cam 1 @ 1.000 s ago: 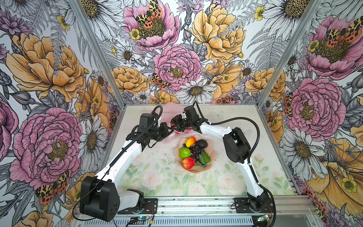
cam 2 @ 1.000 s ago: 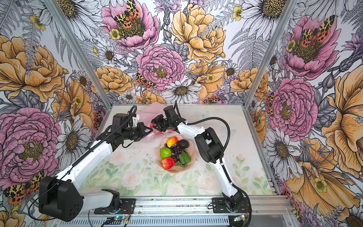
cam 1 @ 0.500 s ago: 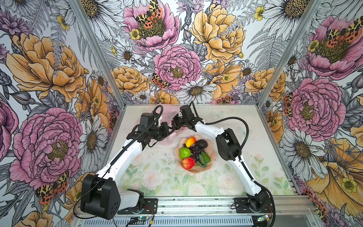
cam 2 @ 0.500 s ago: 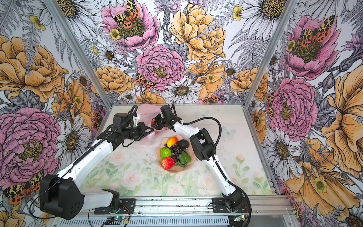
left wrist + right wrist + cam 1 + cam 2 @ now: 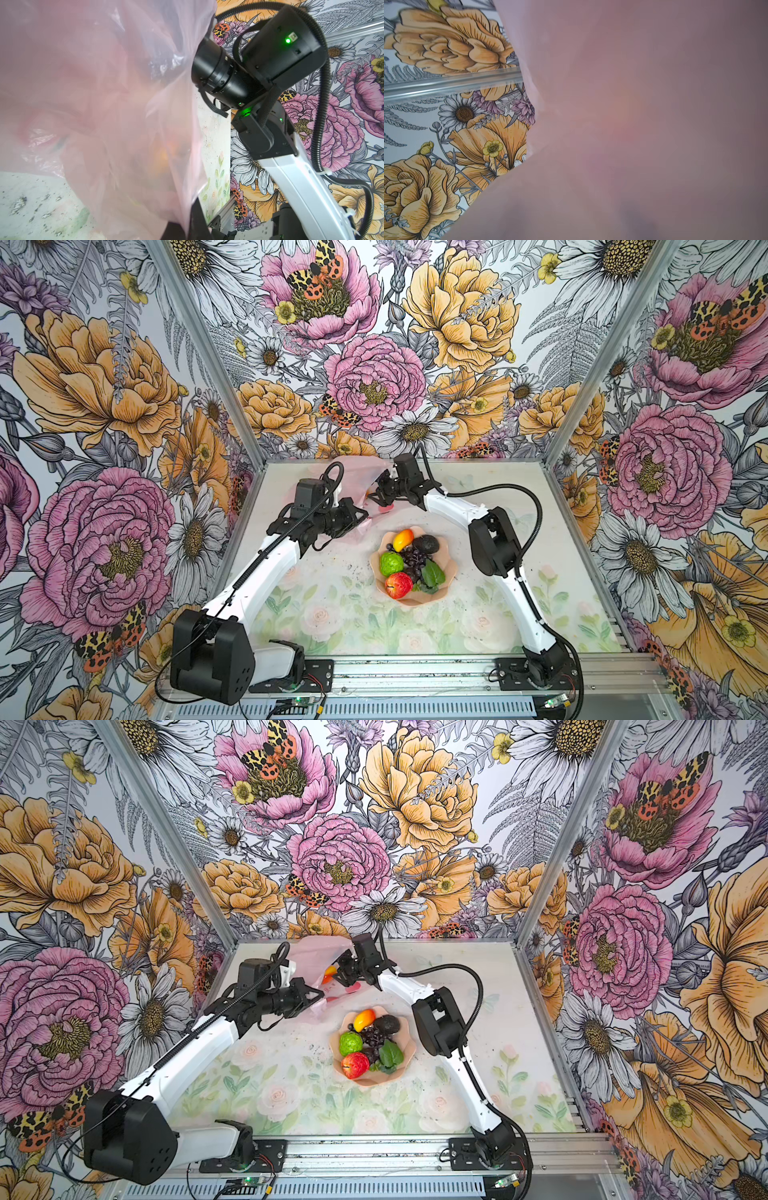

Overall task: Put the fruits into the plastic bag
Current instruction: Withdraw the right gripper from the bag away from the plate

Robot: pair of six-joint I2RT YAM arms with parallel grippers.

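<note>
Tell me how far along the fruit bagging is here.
Done: an orange-yellow fruit shows inside the plastic bag. In hand: left gripper pinches the bag's edge; right gripper is at its mouth, jaws apart. Remaining: mango, avocado, green fruit, grapes and apple sit in the bowl.

I see L arm (image 5: 266, 572) and R arm (image 5: 528, 605): white shells w/ black joint housings (image 5: 494, 547). Ribbed black conduit (image 5: 325, 104) loops off R arm, white zip tie (image 5: 326, 172) pinning it, green LED (image 5: 287, 40) lit near its wrist.
</note>
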